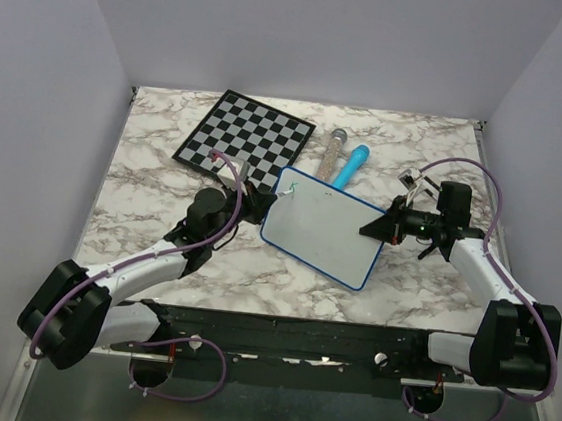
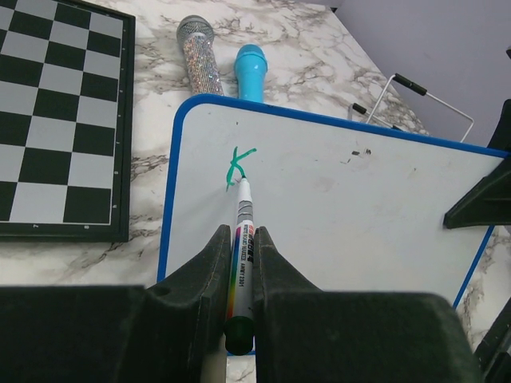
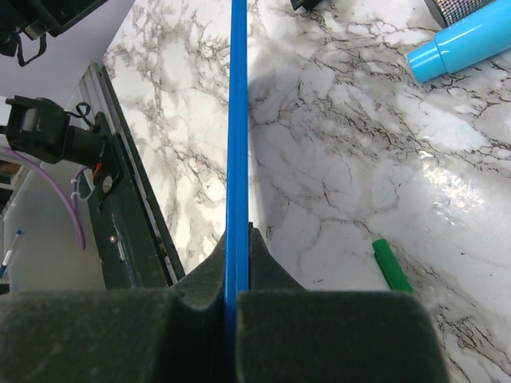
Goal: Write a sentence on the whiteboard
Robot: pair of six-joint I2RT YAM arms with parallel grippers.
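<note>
The whiteboard (image 1: 325,226) with its blue rim lies mid-table, held raised off the marble on its right side. My right gripper (image 1: 380,226) is shut on its right edge, which shows edge-on as a blue strip (image 3: 237,120) between the jaws. My left gripper (image 1: 257,204) is shut on a whiteboard marker (image 2: 241,247) at the board's left side, its tip resting on the white surface (image 2: 343,199). Of the sentence, only a green letter "K" (image 2: 236,165) shows, right at the marker tip.
A checkered chessboard (image 1: 246,132) lies at the back left. A glittery silver microphone (image 1: 331,150) and a cyan microphone (image 1: 351,165) lie behind the board. A green marker cap (image 3: 392,266) lies on the marble under the raised board. A wire stand (image 2: 415,100) is beyond the board.
</note>
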